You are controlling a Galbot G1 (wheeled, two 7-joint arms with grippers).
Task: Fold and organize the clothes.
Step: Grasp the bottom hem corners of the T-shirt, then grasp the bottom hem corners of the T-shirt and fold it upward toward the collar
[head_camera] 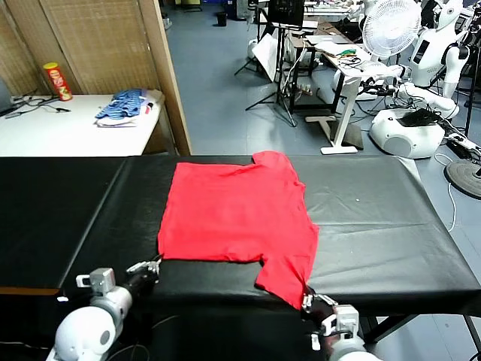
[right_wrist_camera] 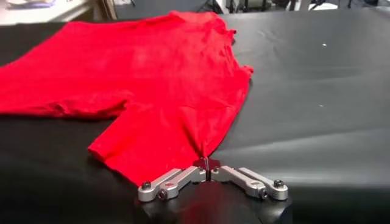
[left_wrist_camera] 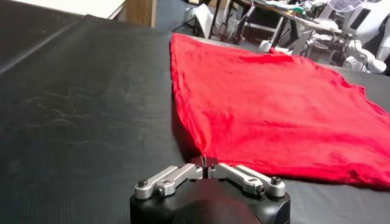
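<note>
Gripping the red T-shirt (head_camera: 239, 212) near edge, left pincer (head_camera: 154, 265) and right pincer (head_camera: 307, 298) are clamped; lift evenly, keeping fabric taut above the desk (head_camera: 376, 226).
</note>
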